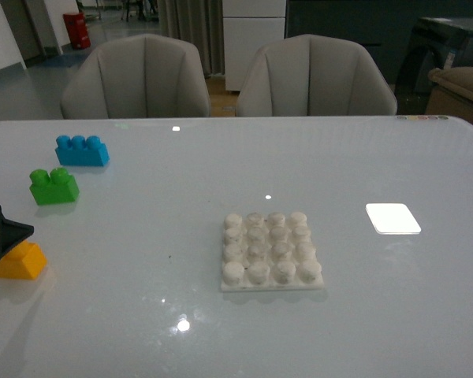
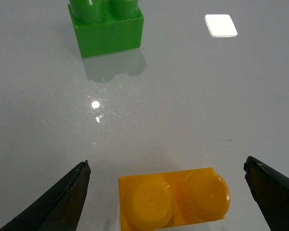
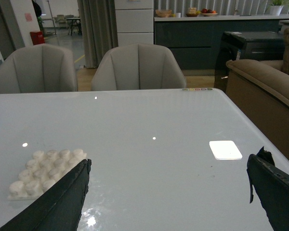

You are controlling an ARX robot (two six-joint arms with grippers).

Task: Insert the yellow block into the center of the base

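Ahead of me the yellow block, a small orange-yellow brick, sits on the pale table at my far left, with the dark tip of my left hand just over it. The base, a white square with four rows of four studs, lies well apart near the table's middle. A green brick and a blue brick stand beyond the block, and a white rectangle of glare lies right of the base.

From my left wrist, the block's two round studs show between my spread fingers, neither touching it.

From my right wrist, my right hand hangs spread above the table, gripping nothing
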